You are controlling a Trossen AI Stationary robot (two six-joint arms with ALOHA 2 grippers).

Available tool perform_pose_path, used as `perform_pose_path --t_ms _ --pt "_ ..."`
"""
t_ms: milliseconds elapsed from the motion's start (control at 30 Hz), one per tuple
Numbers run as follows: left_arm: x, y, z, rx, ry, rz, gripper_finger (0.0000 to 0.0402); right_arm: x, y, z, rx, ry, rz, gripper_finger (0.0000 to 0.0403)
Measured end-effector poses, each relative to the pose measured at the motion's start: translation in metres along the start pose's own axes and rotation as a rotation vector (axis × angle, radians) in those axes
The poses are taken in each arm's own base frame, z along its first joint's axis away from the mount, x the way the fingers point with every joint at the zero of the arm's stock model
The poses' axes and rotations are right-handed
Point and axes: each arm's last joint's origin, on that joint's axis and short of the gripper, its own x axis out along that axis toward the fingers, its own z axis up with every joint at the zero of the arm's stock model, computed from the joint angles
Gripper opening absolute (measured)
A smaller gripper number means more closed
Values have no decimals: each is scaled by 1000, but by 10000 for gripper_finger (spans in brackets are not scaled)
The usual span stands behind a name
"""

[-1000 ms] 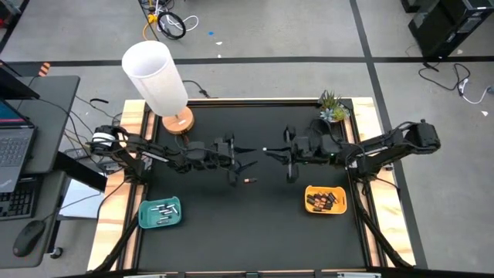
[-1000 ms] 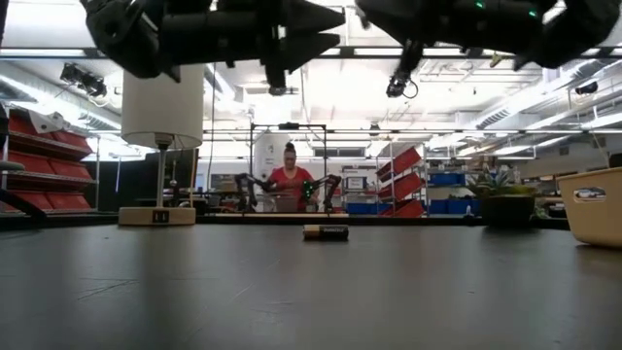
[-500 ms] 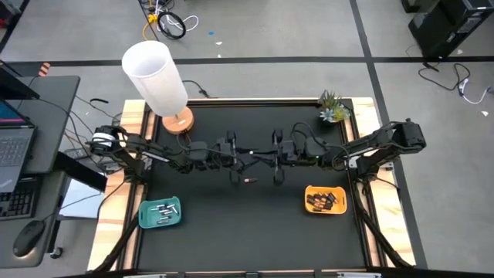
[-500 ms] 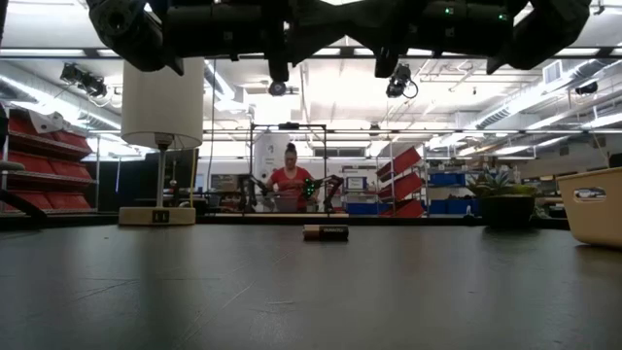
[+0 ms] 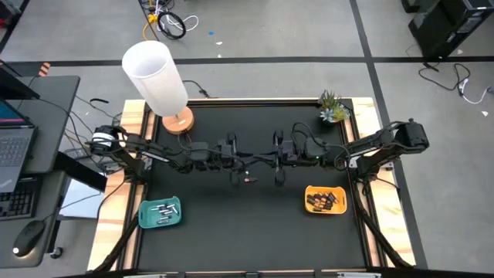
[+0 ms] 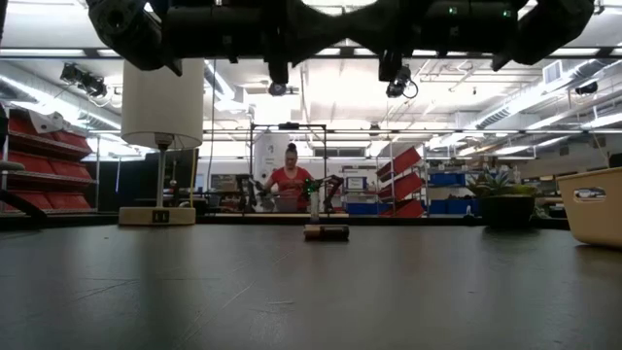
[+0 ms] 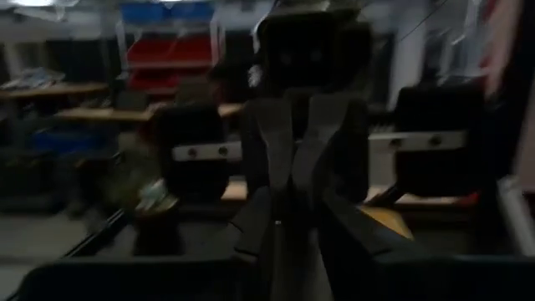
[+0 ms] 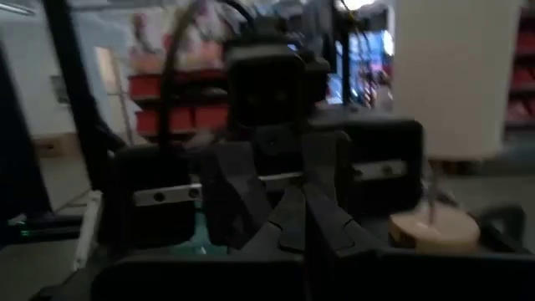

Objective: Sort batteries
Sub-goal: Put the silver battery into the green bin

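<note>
One dark battery point(image 5: 248, 180) point(image 6: 326, 232) lies on its side on the black table, near the middle. Above it my two grippers meet tip to tip, both pointing level. My left gripper point(image 5: 245, 158) point(image 7: 292, 227) stands open by a narrow gap. My right gripper point(image 5: 257, 158) point(image 8: 303, 224) is shut, and its tips reach in between the left one's fingers. I see no battery in either gripper. A teal tray point(image 5: 160, 212) at the near left holds pale batteries. An orange tray point(image 5: 325, 199) at the near right holds dark ones. My left gripper's fingers point(image 7: 256, 224) stand on either side of my right gripper's shut fingertips point(image 7: 294, 159), coming level from the table's left. Whether they touch those tips I cannot tell.
A lamp with a white shade point(image 5: 157, 76) and a wooden base point(image 5: 179, 121) stands at the far left. A small plant point(image 5: 332, 108) is at the far right corner. A person point(image 6: 290, 181) sits in the room beyond the table's far edge.
My right gripper has gone toward the table's left until its shut tips met my left gripper. My left gripper has kept its place and drawn its fingers from wide apart to a narrow gap. The battery on the table has not moved.
</note>
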Motion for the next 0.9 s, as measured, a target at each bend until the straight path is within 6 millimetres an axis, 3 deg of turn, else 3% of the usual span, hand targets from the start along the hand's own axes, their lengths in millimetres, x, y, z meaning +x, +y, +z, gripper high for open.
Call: perform_pose_path --t_ms 167,233,367,467,567,667,767,900 --pt "-8 6 -13 78 209 85 110 -7 -4 -7 54 158 -86 7" --pt "-14 9 -14 108 292 111 126 -14 -5 -1 56 210 -114 22" --pt "-21 16 -8 129 367 136 165 -24 -14 -14 85 394 -201 75" --pt "-17 35 -22 36 406 244 195 -25 -18 -24 100 447 -297 119" --pt "-12 52 -43 -106 459 298 209 -30 -21 -49 129 536 -402 150" --pt "-11 52 -64 -166 540 295 212 -29 -3 -71 172 581 -289 163" --pt "-8 50 -77 -211 566 291 212 -33 17 -100 71 686 -240 167" --pt "-4 49 -93 -291 635 303 213 -26 30 -118 25 685 -215 176"
